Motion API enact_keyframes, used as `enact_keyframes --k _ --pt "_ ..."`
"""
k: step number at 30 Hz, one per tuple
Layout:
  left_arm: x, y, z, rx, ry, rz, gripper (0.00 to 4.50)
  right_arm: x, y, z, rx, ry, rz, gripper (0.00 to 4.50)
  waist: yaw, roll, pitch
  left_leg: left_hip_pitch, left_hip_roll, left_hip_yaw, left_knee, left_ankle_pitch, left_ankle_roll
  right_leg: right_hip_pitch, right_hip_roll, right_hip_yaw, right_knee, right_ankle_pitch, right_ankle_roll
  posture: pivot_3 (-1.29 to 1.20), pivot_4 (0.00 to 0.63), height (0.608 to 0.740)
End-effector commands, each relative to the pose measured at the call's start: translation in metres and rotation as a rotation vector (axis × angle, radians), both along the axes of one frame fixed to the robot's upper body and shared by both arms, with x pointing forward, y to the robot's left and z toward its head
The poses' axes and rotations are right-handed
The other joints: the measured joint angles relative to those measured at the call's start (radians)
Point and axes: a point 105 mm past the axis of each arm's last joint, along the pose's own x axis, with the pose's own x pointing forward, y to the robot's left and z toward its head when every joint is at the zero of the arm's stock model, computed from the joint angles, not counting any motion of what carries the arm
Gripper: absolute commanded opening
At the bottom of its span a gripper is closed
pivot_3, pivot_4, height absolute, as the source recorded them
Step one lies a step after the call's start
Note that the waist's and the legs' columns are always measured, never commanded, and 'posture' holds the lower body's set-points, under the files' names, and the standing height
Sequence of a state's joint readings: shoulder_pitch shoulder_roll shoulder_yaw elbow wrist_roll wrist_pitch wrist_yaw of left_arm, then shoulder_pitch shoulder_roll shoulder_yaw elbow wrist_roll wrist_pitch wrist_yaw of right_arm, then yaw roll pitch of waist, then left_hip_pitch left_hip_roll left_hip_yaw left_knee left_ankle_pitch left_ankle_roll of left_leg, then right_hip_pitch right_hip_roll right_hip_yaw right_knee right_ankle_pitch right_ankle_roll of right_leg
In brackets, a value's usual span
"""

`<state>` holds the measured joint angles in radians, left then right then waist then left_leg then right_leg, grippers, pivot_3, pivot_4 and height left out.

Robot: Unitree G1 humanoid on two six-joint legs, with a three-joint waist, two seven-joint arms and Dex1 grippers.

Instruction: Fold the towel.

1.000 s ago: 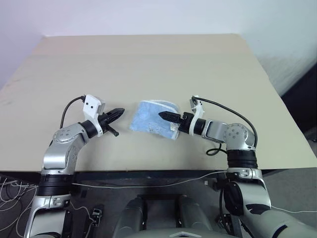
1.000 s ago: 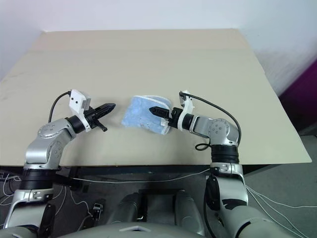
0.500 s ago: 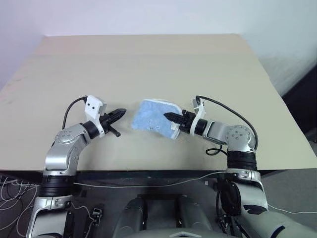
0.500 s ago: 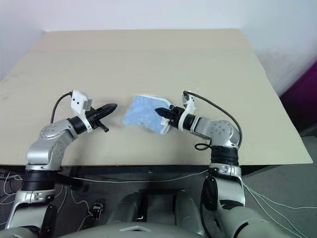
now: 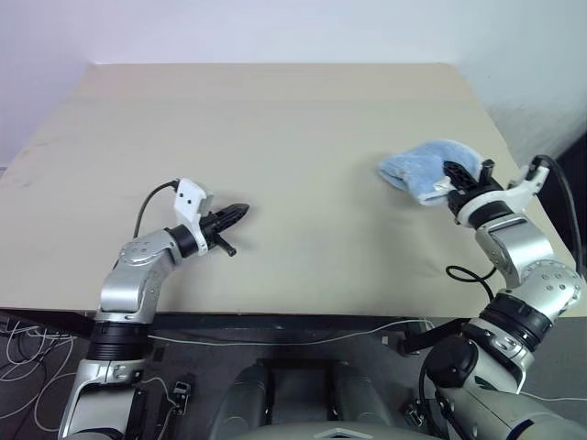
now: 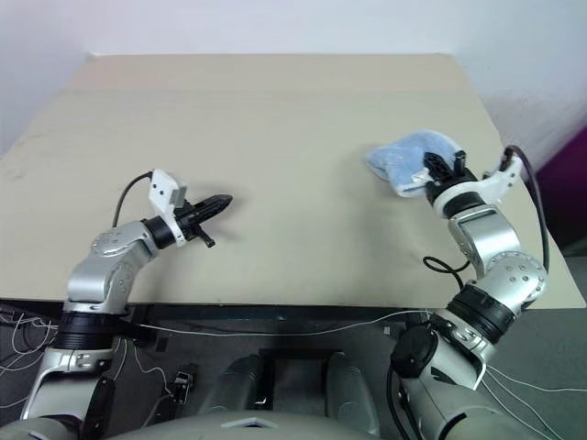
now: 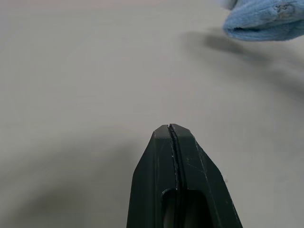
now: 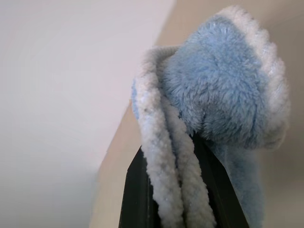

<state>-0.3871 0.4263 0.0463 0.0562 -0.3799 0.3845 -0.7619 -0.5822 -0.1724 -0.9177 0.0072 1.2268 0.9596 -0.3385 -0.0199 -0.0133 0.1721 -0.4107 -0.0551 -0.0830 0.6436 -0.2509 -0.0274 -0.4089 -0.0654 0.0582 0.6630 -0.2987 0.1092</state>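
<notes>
One towel [image 5: 424,170], bunched, is now held at the desk's [image 5: 293,128] far right side.
Since a sec ago it's been carried from desk centre over to the right edge by the right pincer [image 5: 456,175], which is clamped on a fold of the cloth, w/ the rest hanging in a lump above the surface. The left pincer [image 5: 238,212] is pressed together, empty, well apart at centre-left. No neat fold is visible yet; spreading is probably needed first.

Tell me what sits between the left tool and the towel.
Nothing: in the left eye view, only bare table stretches from the shut left tool to the towel, which the right tool grips.
</notes>
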Motion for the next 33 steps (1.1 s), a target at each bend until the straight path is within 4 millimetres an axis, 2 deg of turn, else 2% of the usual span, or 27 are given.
enact_keyframes --k 1,4,8,14,18,23,26,28,31,33 --pt "0.003 -0.006 0.012 0.004 -0.048 -0.029 0.0 -0.013 -0.019 -0.002 0.036 0.062 -0.135 0.03 -0.001 0.0 0.0 0.0 0.0 0.0 0.0 0.0 0.0 0.0 0.0 0.0 0.0 0.0 0.0 0.0 0.15 0.74" --pt "0.004 -0.011 0.011 0.005 -0.047 -0.048 0.0 -0.024 -0.026 -0.022 0.053 0.174 -0.207 0.03 0.0 0.0 0.0 0.0 0.0 0.001 0.0 0.0 0.0 0.0 0.0 0.0 0.0 0.0 0.0 0.0 0.15 0.74" --pt "0.005 -0.014 0.01 0.002 -0.044 -0.054 0.0 -0.036 -0.026 -0.035 0.055 0.235 -0.231 0.03 0.0 0.0 0.0 0.0 0.0 0.001 0.0 0.0 0.0 0.0 0.001 0.0 0.0 0.0 0.0 0.0 0.15 0.74" --pt "0.005 -0.018 0.007 -0.001 -0.037 -0.068 0.0 -0.04 -0.025 -0.034 0.051 0.234 -0.225 0.03 0.0 0.0 0.0 0.0 0.0 0.001 0.0 0.0 0.0 0.001 0.002 0.0 0.0 0.0 0.0 0.0 0.15 0.74" --pt "0.005 -0.021 0.006 -0.005 -0.031 -0.078 0.0 -0.043 -0.026 -0.032 0.063 0.217 -0.221 1.18 0.001 0.0 0.0 0.0 0.0 0.001 0.0 0.0 0.0 0.001 0.002 0.0 0.0 0.0 0.0 0.0 0.15 0.74" --pt "0.005 -0.024 0.004 -0.01 -0.024 -0.091 0.0 -0.048 -0.028 -0.028 0.075 0.192 -0.232 2.89 0.001 0.0 0.0 0.0 0.0 0.001 0.001 0.0 0.0 0.001 0.002 0.0 0.0 0.0 0.0 0.0 0.15 0.74" --pt "0.005 -0.028 0.003 -0.013 -0.019 -0.104 0.0 -0.053 -0.031 -0.025 0.08 0.175 -0.257 3.95 0.001 0.0 0.0 0.0 0.0 0.001 0.001 0.0 0.0 0.001 0.002 0.0 0.0 0.0 0.0 0.0 0.15 0.74" --pt "0.005 -0.029 0.002 -0.014 -0.017 -0.11 0.0 -0.059 -0.038 -0.025 0.082 0.181 -0.307 4.48 0.002 0.0 0.0 0.0 0.0 0.001 0.001 0.0 0.0 0.002 0.002 0.0 0.0 0.0 0.0 0.0 0.15 0.74" --pt "0.006 -0.03 0.001 -0.013 -0.012 -0.116 0.0 -0.07 -0.054 -0.026 0.116 0.189 -0.408 4.48 0.002 0.0 0.0 0.0 0.0 0.001 0.001 0.0 0.0 0.002 0.002 0.0 0.0 0.0 0.0 0.0 0.15 0.74" --pt "0.007 -0.029 0.0 -0.011 -0.01 -0.118 0.0 -0.074 -0.062 -0.017 0.127 0.146 -0.444 4.48 0.002 0.0 0.0 0.001 0.0 0.001 0.001 0.0 0.0 0.002 0.002 0.0 0.0 0.0 0.0 0.0 0.15 0.74"
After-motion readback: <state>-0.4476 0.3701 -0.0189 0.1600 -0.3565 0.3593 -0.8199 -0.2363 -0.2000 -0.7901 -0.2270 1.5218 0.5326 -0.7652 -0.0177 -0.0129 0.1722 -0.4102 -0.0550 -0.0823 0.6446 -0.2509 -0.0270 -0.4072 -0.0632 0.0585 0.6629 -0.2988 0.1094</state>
